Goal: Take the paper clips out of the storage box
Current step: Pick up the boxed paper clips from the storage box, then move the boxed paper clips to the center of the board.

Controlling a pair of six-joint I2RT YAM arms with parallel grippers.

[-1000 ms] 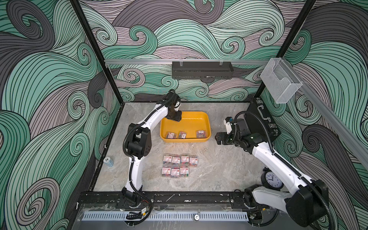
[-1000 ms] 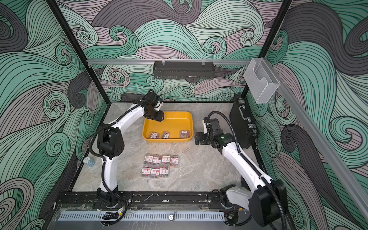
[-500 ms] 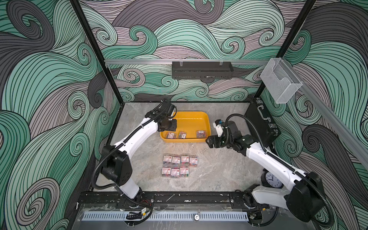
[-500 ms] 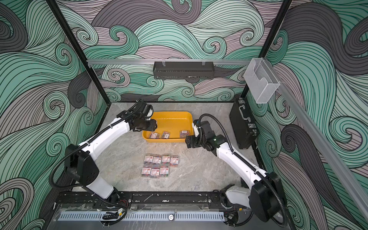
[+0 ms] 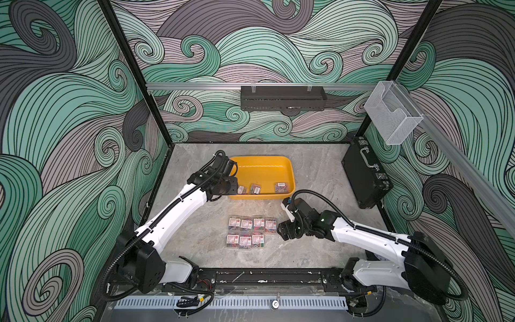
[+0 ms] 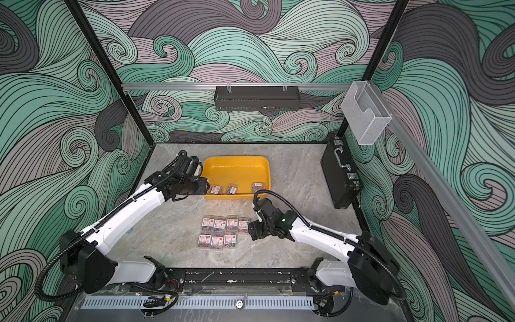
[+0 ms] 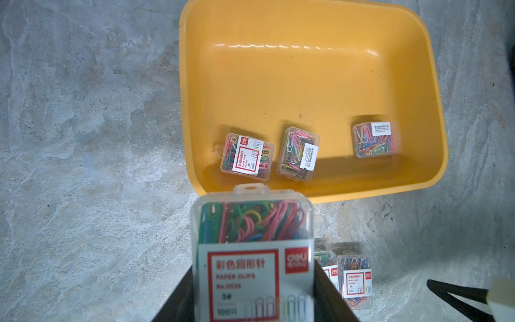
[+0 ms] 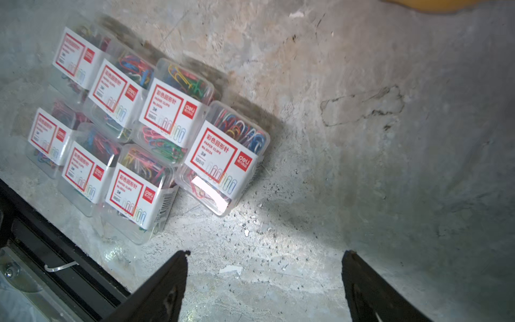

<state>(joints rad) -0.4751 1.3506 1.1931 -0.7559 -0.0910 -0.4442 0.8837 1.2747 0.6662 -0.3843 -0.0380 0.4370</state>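
The storage box (image 5: 262,163) (image 7: 320,25) is a yellow tray at the middle back of the table. Three clear boxes of paper clips (image 5: 255,188) (image 7: 296,153) lie along its near wall. My left gripper (image 5: 235,190) (image 7: 253,278) hangs over the tray's near left corner, shut on another box of paper clips (image 7: 252,223) with its label facing up. Several more boxes (image 5: 252,231) (image 8: 156,125) stand in two rows on the table in front of the tray. My right gripper (image 5: 284,232) (image 8: 266,253) is open and empty, low beside the right end of those rows.
A black briefcase (image 5: 365,175) stands against the right wall. A clear bin (image 5: 390,114) hangs above it, and a black shelf (image 5: 282,97) hangs on the back wall. A black rail (image 5: 264,278) runs along the table's front edge, close to the near row.
My left gripper has come from the tray's far left corner to its near left corner. My right gripper has moved from the tray's right end toward me, down beside the rows on the table.
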